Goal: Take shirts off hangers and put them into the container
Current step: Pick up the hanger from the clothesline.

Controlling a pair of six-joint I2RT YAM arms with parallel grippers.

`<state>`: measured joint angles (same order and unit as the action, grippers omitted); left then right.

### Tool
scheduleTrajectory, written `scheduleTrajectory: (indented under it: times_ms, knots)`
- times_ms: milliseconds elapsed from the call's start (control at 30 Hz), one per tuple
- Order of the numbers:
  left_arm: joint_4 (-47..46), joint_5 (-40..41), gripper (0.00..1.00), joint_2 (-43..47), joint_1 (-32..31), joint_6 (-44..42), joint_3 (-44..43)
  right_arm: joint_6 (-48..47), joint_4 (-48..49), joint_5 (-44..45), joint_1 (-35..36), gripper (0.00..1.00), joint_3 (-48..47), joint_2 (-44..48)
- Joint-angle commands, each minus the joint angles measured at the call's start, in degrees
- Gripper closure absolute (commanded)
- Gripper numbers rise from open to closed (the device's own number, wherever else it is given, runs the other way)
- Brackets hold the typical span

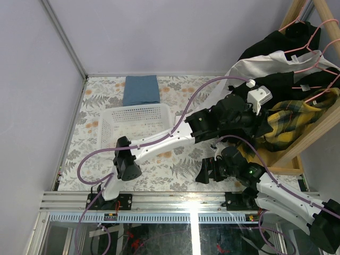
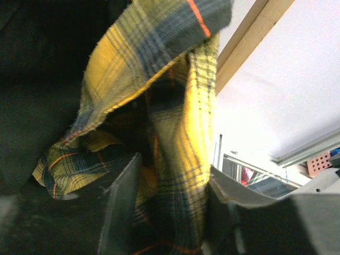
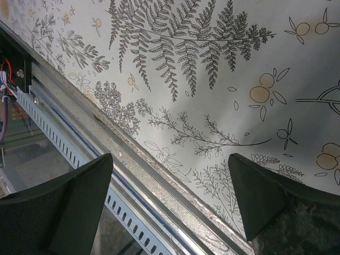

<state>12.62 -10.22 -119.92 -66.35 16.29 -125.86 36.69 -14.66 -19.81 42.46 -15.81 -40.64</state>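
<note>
My left pincer (image 2: 167, 207) pinches the plaid shirt (image 2: 159, 69), which is on the hangers (image 1: 311, 45) among the others. My right pincer (image 3: 170, 202) hovers spread and empty. The container (image 1: 133, 109), well to the left of the left pincer, holds nothing, so every shirt is left to do.

You'll see the plaid shirt (image 1: 297, 119), black shirt (image 1: 265, 45) and white shirt (image 1: 260, 61) bunched on pink hangers (image 1: 313, 50) at far right; the white basket (image 1: 114, 114) lies left.

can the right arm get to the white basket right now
Probably not cleanly: the left arm stretches diagonally across the table, over the near edge of the basket, between it and the open right gripper. It would likely have to go over or wait.
</note>
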Motion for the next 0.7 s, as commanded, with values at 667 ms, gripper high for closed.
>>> scheduleTrajectory:
  times_ms: [667]
  knots:
    - [-15.9, 3.4, 1.00, 7.5, 1.5, -5.1, 8.4, 0.4, 0.6, 1.3, 0.3, 0.02, -0.8, -0.2]
